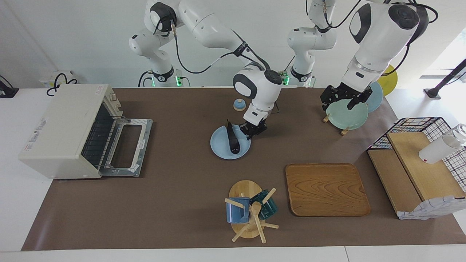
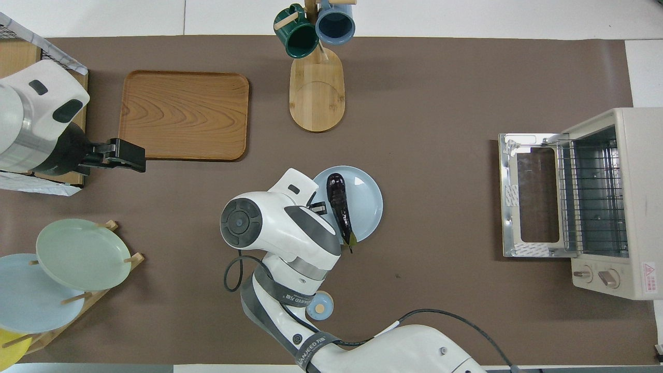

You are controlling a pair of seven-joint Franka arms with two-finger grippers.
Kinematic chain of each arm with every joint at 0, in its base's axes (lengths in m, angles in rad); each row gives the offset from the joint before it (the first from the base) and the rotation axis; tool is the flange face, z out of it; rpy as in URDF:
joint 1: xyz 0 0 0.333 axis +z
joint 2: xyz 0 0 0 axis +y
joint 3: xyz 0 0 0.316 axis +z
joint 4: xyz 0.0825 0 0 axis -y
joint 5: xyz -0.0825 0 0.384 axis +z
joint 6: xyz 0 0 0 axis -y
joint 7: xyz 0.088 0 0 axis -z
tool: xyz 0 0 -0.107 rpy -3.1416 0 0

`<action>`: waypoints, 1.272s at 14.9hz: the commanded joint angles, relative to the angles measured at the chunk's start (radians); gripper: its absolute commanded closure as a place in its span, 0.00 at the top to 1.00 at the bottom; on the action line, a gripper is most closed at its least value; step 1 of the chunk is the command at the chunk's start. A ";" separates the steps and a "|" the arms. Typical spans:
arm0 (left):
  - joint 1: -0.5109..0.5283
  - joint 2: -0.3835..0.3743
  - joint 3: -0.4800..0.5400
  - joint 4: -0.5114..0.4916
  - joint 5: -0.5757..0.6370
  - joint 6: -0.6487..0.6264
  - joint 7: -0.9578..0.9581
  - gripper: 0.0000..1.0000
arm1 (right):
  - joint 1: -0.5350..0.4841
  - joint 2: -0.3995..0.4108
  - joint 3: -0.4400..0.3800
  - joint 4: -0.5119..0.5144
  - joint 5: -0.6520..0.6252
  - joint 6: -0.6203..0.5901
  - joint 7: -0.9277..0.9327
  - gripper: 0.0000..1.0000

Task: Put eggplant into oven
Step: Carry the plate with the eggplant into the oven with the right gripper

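Gripping plate (image 1: 222, 151) rim, right tool (image 1: 255, 131) carries eggplant (image 1: 233, 140) ovenward; keep level, slow. Left tool (image 1: 344, 99) waits, grip unclear.

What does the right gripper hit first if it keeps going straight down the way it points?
Probably the table mat: the right gripper already holds the plate's rim toward the left arm's end, just beside the eggplant. Depth is unclear.
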 commanded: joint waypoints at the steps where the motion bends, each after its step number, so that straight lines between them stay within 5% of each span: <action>1: 0.007 0.006 -0.009 0.018 0.017 -0.029 0.012 1.00 | -0.046 -0.041 -0.010 0.046 -0.032 -0.141 -0.112 0.00; 4: 0.009 0.005 -0.010 0.018 0.017 -0.042 0.012 1.00 | -0.173 -0.157 -0.010 -0.042 -0.032 -0.203 -0.224 0.00; 9: 0.018 0.005 -0.018 0.029 0.020 -0.050 0.012 1.00 | -0.471 -0.451 -0.009 -0.396 -0.025 -0.105 -0.537 0.00; 14: 0.024 0.003 -0.024 0.029 0.021 -0.052 0.012 1.00 | -0.661 -0.532 -0.009 -0.488 -0.025 -0.102 -0.708 0.00; 19: 0.038 0.003 -0.039 0.029 0.049 -0.049 0.012 1.00 | -0.810 -0.555 -0.009 -0.595 -0.020 0.030 -0.888 0.00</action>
